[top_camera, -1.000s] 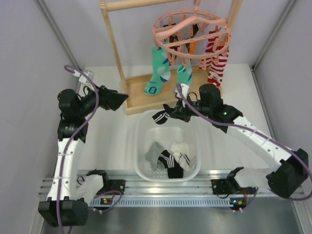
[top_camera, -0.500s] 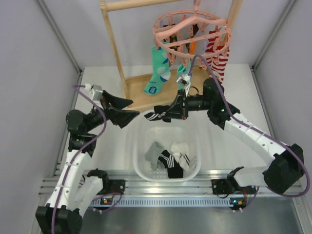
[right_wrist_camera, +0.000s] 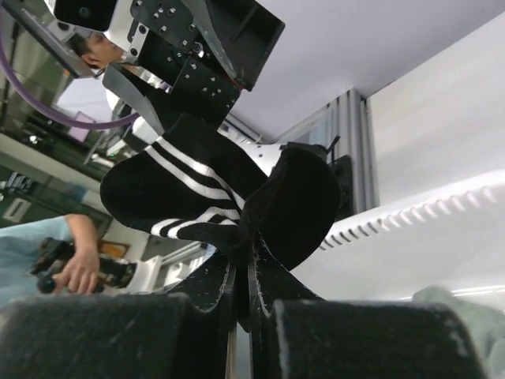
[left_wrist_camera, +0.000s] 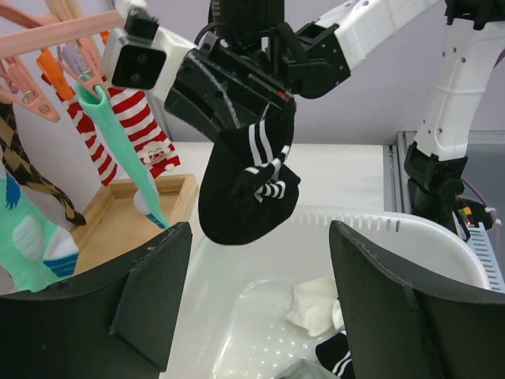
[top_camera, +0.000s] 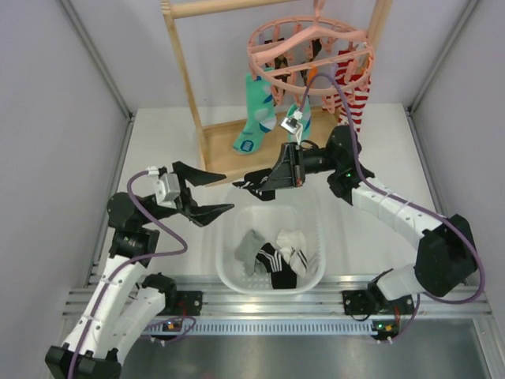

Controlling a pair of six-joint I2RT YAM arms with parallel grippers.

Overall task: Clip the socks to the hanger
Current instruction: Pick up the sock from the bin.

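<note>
- Your right gripper (top_camera: pixel 267 180) is clamped on one black sock with white stripes (left_wrist_camera: pixel 245 197). The sock hangs bunched just below its fingertips, over the far rim of the white basket (top_camera: pixel 225 260).
- Your left gripper (top_camera: pixel 207 193) is spread wide and holds nothing. In the left wrist view the sock sits ahead of it, framed between the two fingers (left_wrist_camera: pixel 150 292) but touching neither.
- This looks like the hand-over, or the straightening of the sock before clipping. Bring the left gripper straight forward so the folded lower lobe lands between the pads, then close on one layer of cloth rather than the whole bundle.
- Keep the right grip firm until the left has a sure hold. The fabric is soft and will likely slip out if it is pulled sideways.
- The pink hanger (top_camera: pixel 341 28) is above and beyond the right gripper. Lift the cuff edge towards a free peg, clear of the teal sock (top_camera: pixel 256 103) already hanging there.
</note>
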